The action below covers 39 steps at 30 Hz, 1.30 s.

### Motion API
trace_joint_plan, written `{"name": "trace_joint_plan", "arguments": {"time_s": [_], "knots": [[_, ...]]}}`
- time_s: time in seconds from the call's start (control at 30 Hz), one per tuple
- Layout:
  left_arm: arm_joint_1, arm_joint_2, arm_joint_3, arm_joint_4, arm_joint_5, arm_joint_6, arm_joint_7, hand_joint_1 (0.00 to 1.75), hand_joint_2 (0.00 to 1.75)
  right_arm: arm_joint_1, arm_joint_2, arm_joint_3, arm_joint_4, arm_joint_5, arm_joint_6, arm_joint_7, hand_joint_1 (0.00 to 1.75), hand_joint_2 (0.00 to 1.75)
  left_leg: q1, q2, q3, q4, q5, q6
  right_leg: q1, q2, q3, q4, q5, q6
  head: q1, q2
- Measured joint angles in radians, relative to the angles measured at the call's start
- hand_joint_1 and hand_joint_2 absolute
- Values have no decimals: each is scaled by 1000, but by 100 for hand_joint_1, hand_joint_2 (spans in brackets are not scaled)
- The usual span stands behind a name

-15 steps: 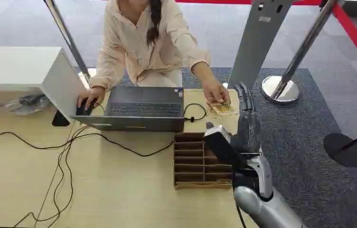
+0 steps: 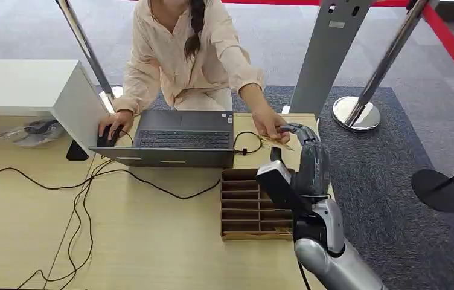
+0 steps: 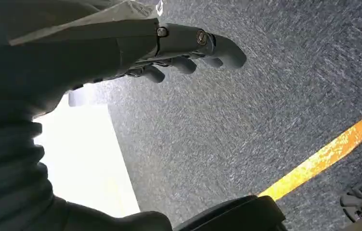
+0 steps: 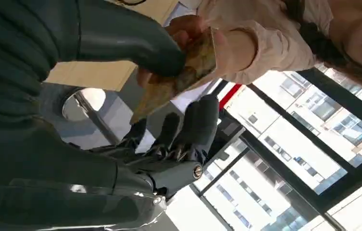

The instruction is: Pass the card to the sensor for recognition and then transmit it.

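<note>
A person seated across the desk holds a yellowish patterned card (image 2: 276,142) in one hand (image 2: 268,125), just off the desk. My right hand (image 2: 306,162) is raised beside it, fingers curled over toward the card. In the right wrist view the card (image 4: 176,82) lies between my thumb (image 4: 135,43) and my fingers (image 4: 191,127). The thumb is against the card, while a gap separates the fingers from it, and the person's fingers still grip it. My left hand (image 3: 169,45) hangs over grey carpet, fingers loosely bent and holding nothing.
An open laptop (image 2: 179,138) stands on the wooden desk (image 2: 152,235), the person's other hand on a mouse (image 2: 107,138). A brown slotted cardboard tray (image 2: 250,205) sits beside my right arm. Black cables (image 2: 86,205) trail over the desk. A grey post (image 2: 327,54) and stanchions (image 2: 357,112) stand behind.
The person has lifted the card off the desk and brought it up to my right hand. My right hand's fingers have curled forward over it.
</note>
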Motion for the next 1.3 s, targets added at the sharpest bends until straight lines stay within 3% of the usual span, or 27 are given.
{"name": "trace_joint_plan", "arguments": {"time_s": [0.87,1.3], "knots": [[0,0,0,0,-3,0,-6,0,175,0,0,2,-6,-21,-37,-4,175,175,0,0,0,0,0,0,0,0,0,0,0,0,0,0],[1,0,2,0,13,3,-5,0,175,32,-39,-27,-163,-90,-20,8,175,175,0,0,1,0,0,0,0,0,0,0,0,0,0,0]]}}
